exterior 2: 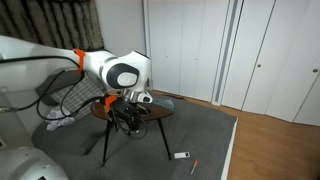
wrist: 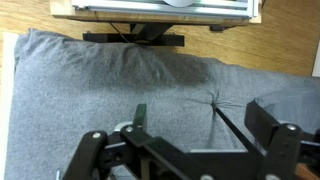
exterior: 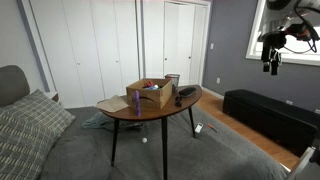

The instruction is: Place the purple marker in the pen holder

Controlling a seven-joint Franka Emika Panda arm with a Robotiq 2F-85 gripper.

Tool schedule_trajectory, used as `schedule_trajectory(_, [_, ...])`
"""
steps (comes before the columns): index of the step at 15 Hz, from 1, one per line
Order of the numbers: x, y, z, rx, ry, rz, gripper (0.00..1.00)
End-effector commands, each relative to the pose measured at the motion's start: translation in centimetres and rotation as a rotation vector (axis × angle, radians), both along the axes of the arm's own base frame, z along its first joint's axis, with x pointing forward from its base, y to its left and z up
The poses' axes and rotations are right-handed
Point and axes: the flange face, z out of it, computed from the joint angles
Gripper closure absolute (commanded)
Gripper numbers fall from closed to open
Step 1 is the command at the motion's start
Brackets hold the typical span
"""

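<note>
In an exterior view, a round wooden table [exterior: 120, 110] carries a brown cardboard box [exterior: 148, 94] with red and blue contents. The pen holder [exterior: 172, 80], a small dark grey cup, stands just behind the box's right end. A slim purple stick that looks like the purple marker [exterior: 134, 102] stands on the table at the box's front left corner. My gripper [exterior: 270, 64] hangs high at the far right, well away from the table. The wrist view shows its fingers [wrist: 200, 130] spread wide and empty over grey carpet. My arm [exterior 2: 118, 75] hides most of the table in an exterior view.
A low flat black object [exterior: 187, 93] lies on the table's right end. A black bench [exterior: 268, 112] stands on the wood floor at right, a grey couch [exterior: 25, 125] at left. A thin dark rod [wrist: 235, 125] meets the carpet below the gripper.
</note>
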Motion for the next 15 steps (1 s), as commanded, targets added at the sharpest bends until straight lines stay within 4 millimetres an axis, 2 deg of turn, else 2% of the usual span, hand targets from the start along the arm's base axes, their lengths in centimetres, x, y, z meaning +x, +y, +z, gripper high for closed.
schedule_trajectory(1, [0.0, 0.0, 0.1, 0.001, 0.001, 0.0, 0.0])
schedule_trajectory(9, [0.0, 0.0, 0.1, 0.001, 0.001, 0.0, 0.0])
schedule_trajectory(11, [0.8, 1.9, 0.8, -0.001, -0.008, 0.051, 0.0])
schedule_trajectory(14, [1.9, 8.1, 2.4, -0.018, -0.036, 0.186, 0.0])
schedule_trajectory(15, [2.2, 10.8, 3.1, -0.024, -0.056, 0.253, 0.0])
